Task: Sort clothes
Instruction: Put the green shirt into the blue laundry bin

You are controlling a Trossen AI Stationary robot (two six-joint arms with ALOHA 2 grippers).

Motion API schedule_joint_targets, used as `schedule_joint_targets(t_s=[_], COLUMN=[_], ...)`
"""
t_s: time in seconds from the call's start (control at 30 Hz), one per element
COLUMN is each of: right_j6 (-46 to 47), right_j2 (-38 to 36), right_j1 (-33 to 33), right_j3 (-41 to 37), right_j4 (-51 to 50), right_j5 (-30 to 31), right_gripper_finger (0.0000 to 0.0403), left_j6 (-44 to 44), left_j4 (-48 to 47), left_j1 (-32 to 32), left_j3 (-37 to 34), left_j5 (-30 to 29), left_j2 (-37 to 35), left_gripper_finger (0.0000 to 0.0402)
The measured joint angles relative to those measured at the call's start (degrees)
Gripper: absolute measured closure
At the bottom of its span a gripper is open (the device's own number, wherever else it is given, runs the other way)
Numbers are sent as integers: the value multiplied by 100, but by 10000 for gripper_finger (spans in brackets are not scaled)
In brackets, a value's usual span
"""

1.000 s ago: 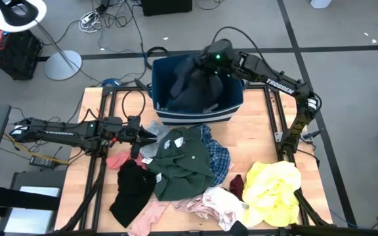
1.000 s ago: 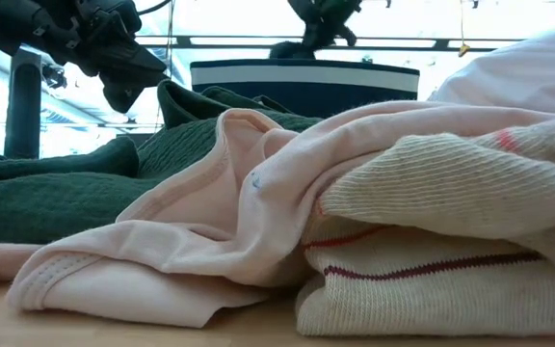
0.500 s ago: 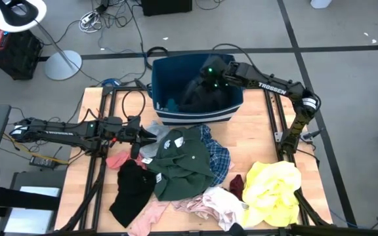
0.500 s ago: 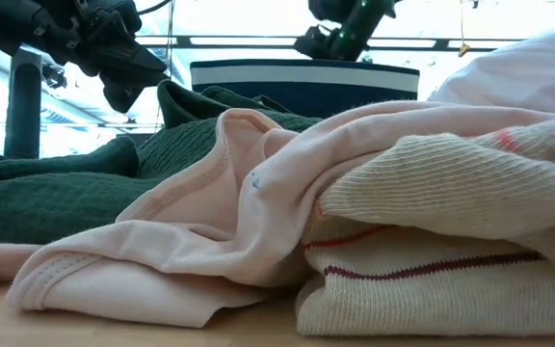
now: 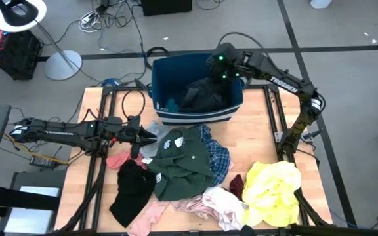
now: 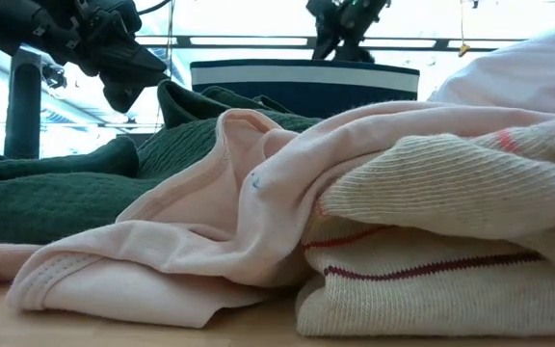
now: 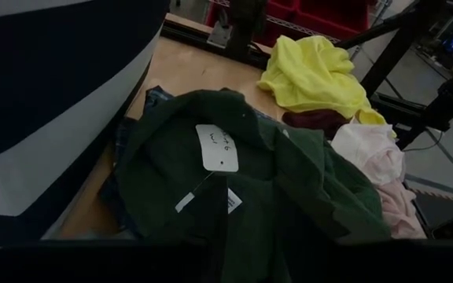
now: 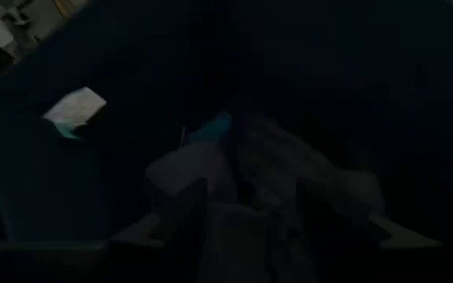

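Observation:
The clothes lie in a heap on the table's near half: a dark green shirt [image 5: 186,164] [image 7: 289,181], a black piece [image 5: 131,190], a yellow one [image 5: 274,190], pale pink ones [image 5: 218,203] [image 6: 210,241], blue plaid [image 5: 220,156] and maroon [image 5: 237,185]. A dark garment [image 5: 202,97] [image 8: 274,157] lies crumpled inside the navy bin [image 5: 195,117]. My right gripper [image 5: 219,72] [image 8: 266,236] hangs open above it, over the bin's far right part, holding nothing. My left gripper [image 5: 144,136] [image 6: 123,87] hovers at the heap's left edge.
The navy bin with white stripes stands at the table's far edge, its striped wall [image 7: 46,157] close beside the green shirt. Bare wood [image 5: 261,131] shows right of the bin. Cables and a lamp stand [image 5: 61,62] lie on the floor beyond.
My right gripper held the dark garment draped over the bin, dipped into the bin, let it go, then drew back up toward the bin's far right corner. The garment has dropped and now lies crumpled on the bin's bottom.

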Motion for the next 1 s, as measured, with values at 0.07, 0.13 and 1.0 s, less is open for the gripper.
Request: schedule_joint_targets(t_s=[0.07,0.13,1.0], right_j6=[-108,-138,1413], right_j2=[-112,-262,-1975], right_j1=[-4,9,2688], right_j3=[157,227,245], right_j4=[-143,-256,-2727], right_j5=[109,197,2068], right_gripper_finger=[207,210,216], left_j6=[0,0,0], left_j4=[-3,-1,-6], left_j1=[0,0,0], left_j3=[0,0,0], left_j5=[0,0,0], left_j2=[2,0,2], left_gripper_finger=[296,296,296])
